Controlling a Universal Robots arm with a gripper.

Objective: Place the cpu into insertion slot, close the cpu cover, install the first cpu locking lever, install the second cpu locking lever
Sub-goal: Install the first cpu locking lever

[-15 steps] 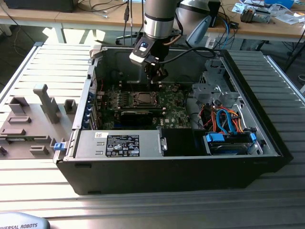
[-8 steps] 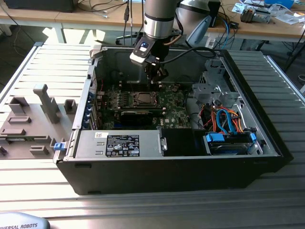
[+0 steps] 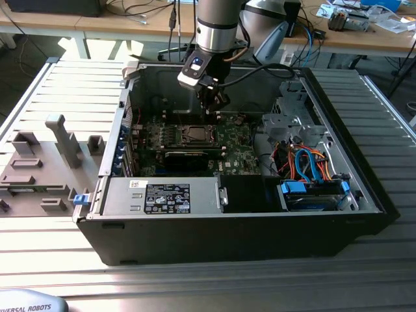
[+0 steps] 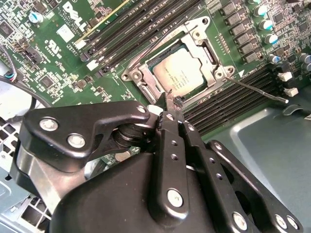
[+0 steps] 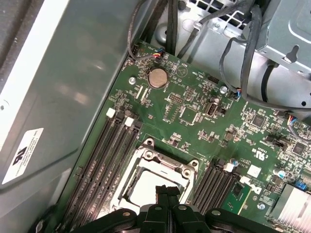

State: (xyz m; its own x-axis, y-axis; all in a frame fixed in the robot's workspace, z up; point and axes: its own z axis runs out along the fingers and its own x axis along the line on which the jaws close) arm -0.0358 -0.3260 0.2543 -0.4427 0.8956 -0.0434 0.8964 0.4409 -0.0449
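Observation:
Inside the open computer case, the cpu (image 4: 182, 68) lies flat in the insertion slot (image 3: 195, 134) on the green board. Its silver top (image 5: 146, 190) shows through the window of the cpu cover (image 4: 208, 49), which lies down over it. The cover's frame (image 5: 165, 162) appears in both wrist views. A thin metal locking lever (image 4: 257, 89) sticks out sideways from the socket over the black memory slots. My gripper (image 4: 171, 101) hangs just above the socket's edge with its fingers (image 5: 167, 194) pressed together, shut. In the exterior view the gripper (image 3: 214, 107) sits just behind the socket.
Memory slots (image 4: 146, 24) flank the socket on both sides. A drive cage with orange and blue cables (image 3: 305, 162) fills the case toward the exterior view's right. A labelled metal box (image 3: 162, 195) sits at the case front. Grey fixtures (image 3: 45, 162) stand on the slatted table.

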